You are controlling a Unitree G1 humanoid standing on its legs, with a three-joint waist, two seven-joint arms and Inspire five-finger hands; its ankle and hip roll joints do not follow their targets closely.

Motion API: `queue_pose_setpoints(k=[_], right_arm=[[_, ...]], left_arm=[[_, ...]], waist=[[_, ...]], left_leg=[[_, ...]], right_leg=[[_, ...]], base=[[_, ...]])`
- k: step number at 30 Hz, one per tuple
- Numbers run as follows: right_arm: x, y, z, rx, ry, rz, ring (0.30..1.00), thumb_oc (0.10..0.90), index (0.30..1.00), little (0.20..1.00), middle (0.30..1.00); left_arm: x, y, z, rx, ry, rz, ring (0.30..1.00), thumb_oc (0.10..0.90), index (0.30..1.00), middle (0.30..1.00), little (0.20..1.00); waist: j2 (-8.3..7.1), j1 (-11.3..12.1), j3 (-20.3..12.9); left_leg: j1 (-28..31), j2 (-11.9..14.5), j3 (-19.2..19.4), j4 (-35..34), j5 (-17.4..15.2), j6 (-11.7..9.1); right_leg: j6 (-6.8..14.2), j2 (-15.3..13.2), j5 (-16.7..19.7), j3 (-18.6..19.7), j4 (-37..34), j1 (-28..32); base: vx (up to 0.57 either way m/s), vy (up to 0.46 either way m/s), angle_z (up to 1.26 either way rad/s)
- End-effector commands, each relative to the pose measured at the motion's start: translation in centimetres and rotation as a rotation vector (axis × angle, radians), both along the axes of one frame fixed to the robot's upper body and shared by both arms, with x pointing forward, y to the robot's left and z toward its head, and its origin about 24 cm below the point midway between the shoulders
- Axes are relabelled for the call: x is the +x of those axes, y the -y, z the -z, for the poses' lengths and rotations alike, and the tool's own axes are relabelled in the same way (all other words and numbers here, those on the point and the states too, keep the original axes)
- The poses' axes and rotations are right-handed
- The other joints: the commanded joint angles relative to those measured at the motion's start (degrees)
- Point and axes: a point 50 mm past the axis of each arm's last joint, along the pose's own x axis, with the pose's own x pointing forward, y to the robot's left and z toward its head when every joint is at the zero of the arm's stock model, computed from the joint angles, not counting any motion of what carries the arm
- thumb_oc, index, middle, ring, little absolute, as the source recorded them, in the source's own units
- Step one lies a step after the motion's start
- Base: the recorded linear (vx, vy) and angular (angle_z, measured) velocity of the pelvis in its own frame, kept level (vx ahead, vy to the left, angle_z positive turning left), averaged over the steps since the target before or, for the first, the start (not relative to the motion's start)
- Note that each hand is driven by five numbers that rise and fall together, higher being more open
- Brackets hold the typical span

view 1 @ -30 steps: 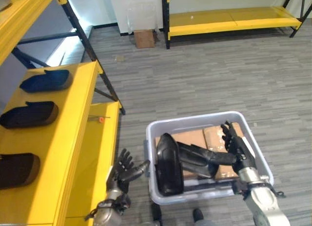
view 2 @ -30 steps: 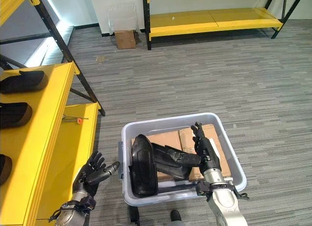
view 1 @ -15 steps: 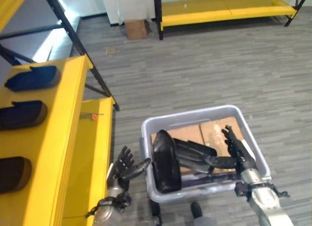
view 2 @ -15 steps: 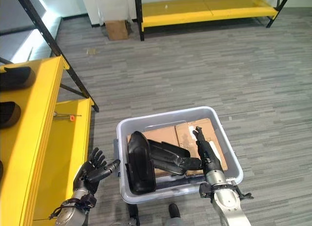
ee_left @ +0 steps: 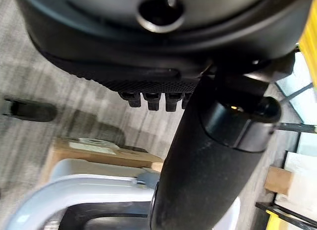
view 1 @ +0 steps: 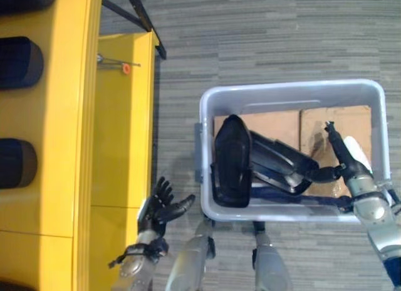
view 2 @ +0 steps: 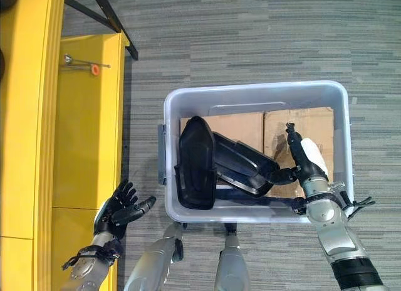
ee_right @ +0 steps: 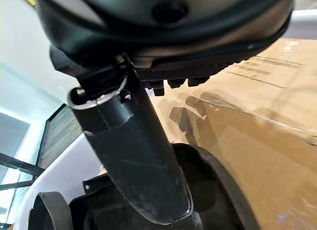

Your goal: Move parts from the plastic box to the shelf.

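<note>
The place reads as a warehouse or industrial stockroom — not a home or office. A yellow steel shelf (view 1: 62, 147) with black diagonal bracing (view 1: 145, 22) runs along one side, and dark moulded parts (view 1: 19, 60) lie spaced out on its upper level. A grey plastic box (view 2: 250, 93) stands on grey striped carpet (view 2: 250, 34) — lined with flattened cardboard (view 2: 241, 123) and holding more black moulded parts (view 2: 197, 162).

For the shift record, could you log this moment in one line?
right hand: open, thumb above black part | left hand: open, idle | plastic box: parts inside
</note>
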Motion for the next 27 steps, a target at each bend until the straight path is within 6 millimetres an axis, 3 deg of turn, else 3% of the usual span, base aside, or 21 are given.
queue_pose_setpoints(k=[1, 3, 10, 18, 27], right_arm=[[1.0, 0.0, -4.4, -0.15, 0.177, -0.02, 1.0, 0.9, 1.0, 1.0, 1.0], [1.7, -0.1, -5.7, -0.201, 0.228, -0.011, 1.0, 0.9, 1.0, 1.0, 1.0], [2.1, -1.3, -6.8, -0.181, 0.298, -0.034, 1.0, 0.9, 1.0, 1.0, 1.0], [2.5, -2.8, -5.6, -0.166, 0.277, -0.07, 1.0, 0.9, 1.0, 1.0, 1.0], [3.3, -1.7, -4.2, -0.281, 0.203, -0.004, 1.0, 0.9, 1.0, 1.0, 1.0]], left_arm=[[1.1, -0.8, -3.4, -0.019, 0.194, -0.049, 1.0, 0.9, 1.0, 1.0, 1.0], [1.5, -0.6, -3.7, -0.015, 0.211, -0.046, 1.0, 0.9, 1.0, 1.0, 1.0], [2.0, -0.1, -4.1, -0.028, 0.228, -0.055, 1.0, 0.9, 1.0, 1.0, 1.0], [2.5, 0.2, -4.3, -0.039, 0.238, -0.071, 1.0, 0.9, 1.0, 1.0, 1.0], [2.8, 0.3, -4.7, -0.037, 0.259, -0.08, 1.0, 0.9, 1.0, 1.0, 1.0]], waist=[[-2.08, -0.03, -2.57], [-1.88, 0.37, -1.11], [-1.98, 0.58, 0.44], [-2.34, 1.16, 1.48], [-2.11, 2.23, 1.84]], left_leg=[[3.28, 2.2, 1.6, -0.34, -2.05, -5.04], [1.75, 2.27, 1.36, -0.34, -1.55, -5.3], [0.41, 2.46, 1.16, -0.34, -1.1, -5.6], [-0.66, 2.57, 0.3, -0.34, -0.79, -5.85], [-3.89, 2.4, -0.14, -0.34, -0.25, -6.16]], right_leg=[[0.35, -0.7, 4.25, -3.39, 1.57, -6.2], [0.37, -0.72, 4.47, -3.74, 2.14, -7.77], [0.31, -0.68, 4.75, -4.04, 2.46, -8.97], [0.22, -0.9, 4.7, -5.01, 2.49, -9.42], [0.56, -1.29, 5.31, -6.02, 3.1, -12.5]], base=[[-0.06, -0.018, 0.13], [-0.08, -0.028, 0.13], [-0.03, -0.009, 0.01], [-0.01, -0.009, 0.05], [-0.02, 0.002, 0.03]])
